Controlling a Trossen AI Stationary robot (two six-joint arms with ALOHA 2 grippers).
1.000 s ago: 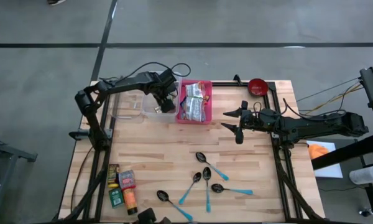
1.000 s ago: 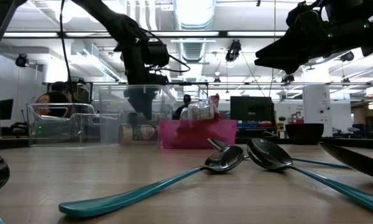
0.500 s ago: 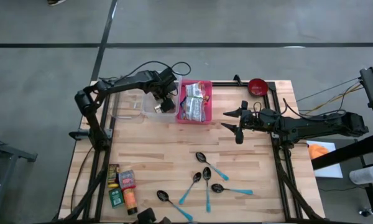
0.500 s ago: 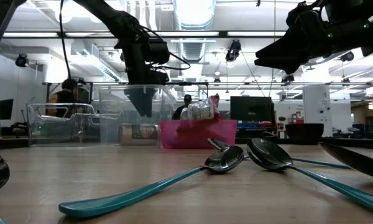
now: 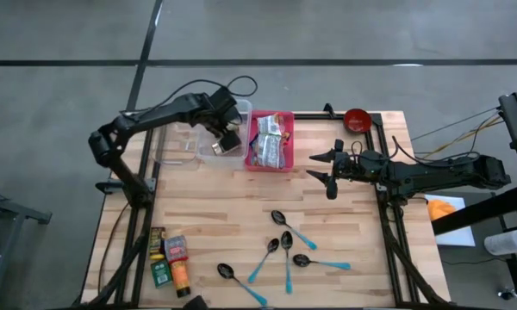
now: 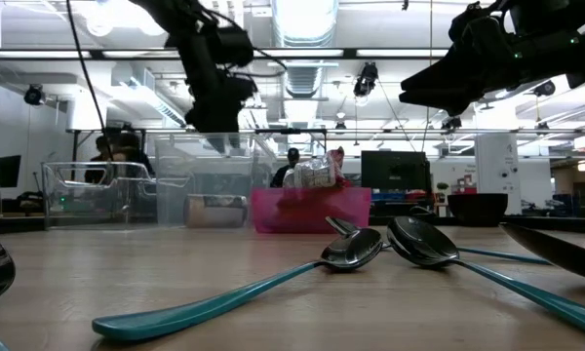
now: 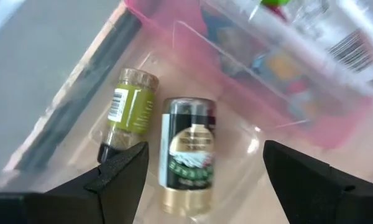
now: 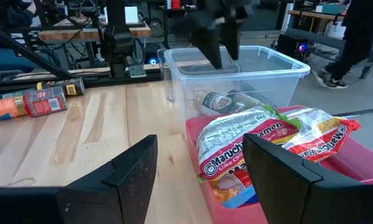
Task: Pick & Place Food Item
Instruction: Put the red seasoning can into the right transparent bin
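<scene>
Left gripper [image 5: 227,136] has risen out of the clear plastic bin [image 5: 222,148] since a second ago: in the low view it then reached down inside the bin walls, and it now hangs above the bin's rim [image 6: 217,105], its arm drawn back a little toward the table's far left corner. Its fingers [image 7: 121,177] stand wide apart and carry nothing. Two jars lie on their sides on the floor of the bin, side by side and nearly touching: a dark-labelled jar with a gold-coloured lid [image 7: 186,158] and a green-labelled spice jar with a black cap [image 7: 122,112]. Both rest free of the fingers. Just beside the bin, on the side away from the left arm, stands the pink bin [image 5: 270,140], holding ramen packets [image 8: 245,138] that rise above its rim. Right gripper [image 5: 324,170] hovers over the table's right half, pointed toward the two bins, unmoved over the second; its fingers [image 8: 130,174] are spread and empty. Several spoons with teal handles [image 5: 286,250] lie in a loose cluster near the front middle of the table [image 5: 215,207]. A few small bottles and packets [image 5: 171,258] lie at the front left corner. A red bowl [image 5: 357,119] sits at the far right edge.
</scene>
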